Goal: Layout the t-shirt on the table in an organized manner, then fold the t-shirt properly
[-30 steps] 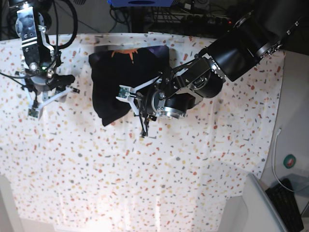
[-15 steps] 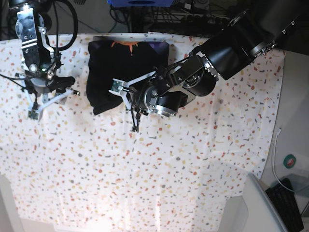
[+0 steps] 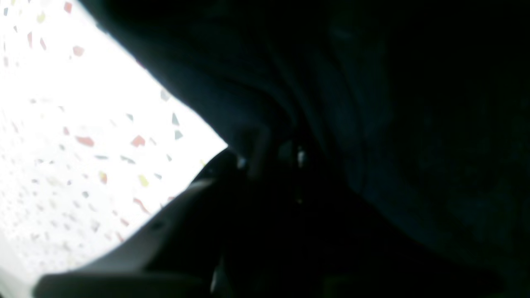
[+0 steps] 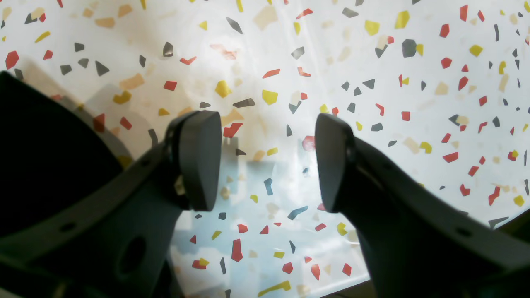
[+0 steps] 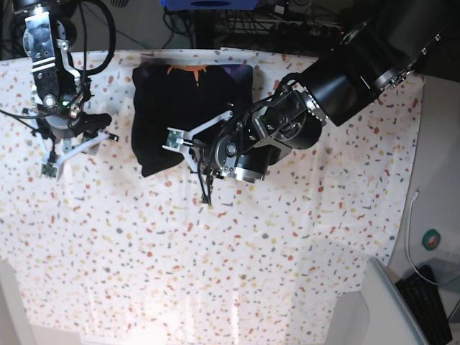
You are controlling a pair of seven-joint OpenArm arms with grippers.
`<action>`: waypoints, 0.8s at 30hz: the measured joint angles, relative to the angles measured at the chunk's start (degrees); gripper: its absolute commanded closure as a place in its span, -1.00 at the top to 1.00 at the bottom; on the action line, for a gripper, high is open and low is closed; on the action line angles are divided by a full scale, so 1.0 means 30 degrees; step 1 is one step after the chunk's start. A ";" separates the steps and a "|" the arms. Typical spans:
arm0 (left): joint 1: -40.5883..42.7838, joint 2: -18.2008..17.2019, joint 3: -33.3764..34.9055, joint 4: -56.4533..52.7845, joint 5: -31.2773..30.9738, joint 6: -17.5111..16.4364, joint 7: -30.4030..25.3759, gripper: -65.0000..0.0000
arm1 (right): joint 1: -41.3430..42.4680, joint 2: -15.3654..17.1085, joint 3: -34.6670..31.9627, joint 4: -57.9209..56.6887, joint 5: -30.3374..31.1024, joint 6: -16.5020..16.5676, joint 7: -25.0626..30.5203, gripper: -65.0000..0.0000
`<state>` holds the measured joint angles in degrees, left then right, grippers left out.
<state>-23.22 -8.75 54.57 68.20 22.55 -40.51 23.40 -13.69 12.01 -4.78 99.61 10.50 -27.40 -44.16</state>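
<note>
Filling L-wrist view: t-shirt, elsewhere compact.

Bulky black left arm, silver right arm w/ black cables, white struts

The table carried a white top speckled with red, orange, yellow and grey flecks, and it filled most of the base view. The black t-shirt lay directly on it as a folded, roughly square bundle near the far edge, an orange and purple print showing at its far side. In the right wrist view, bare speckled top showed between and beyond the dark fingertips, with nothing lying there. In the left wrist view, dark cloth covered most of the frame, and a bright patch of speckled top lay beside the fingers
</note>
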 measured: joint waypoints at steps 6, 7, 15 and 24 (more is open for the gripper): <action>-0.0787 -0.0007 0.0000 0.0051 -0.1384 0.0036 0.0007 0.46 | 0.0000 -0.0007 0.0000 0.0000 0.0007 0.0000 0.0000 0.05; -0.0896 -0.0007 0.0007 0.0051 -0.1727 0.0036 0.0146 0.54 | 0.0000 -0.0007 0.0000 0.0000 0.0007 0.0000 0.0000 0.05; -0.2951 -0.0627 -0.0401 0.2769 -0.7104 0.0066 0.3096 0.63 | -0.0007 -0.0015 -0.0007 0.0000 0.0022 0.0000 -0.0007 0.05; 0.2047 -0.1035 -0.8561 0.9122 -0.9697 0.0444 0.6084 -1.00 | -0.1690 0.0000 -0.0029 0.3111 -0.0007 -0.0058 -0.0022 -1.00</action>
<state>-17.08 -11.86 28.88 95.57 -6.55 -39.18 41.65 -18.76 12.01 -4.86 108.95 10.48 -27.57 -44.23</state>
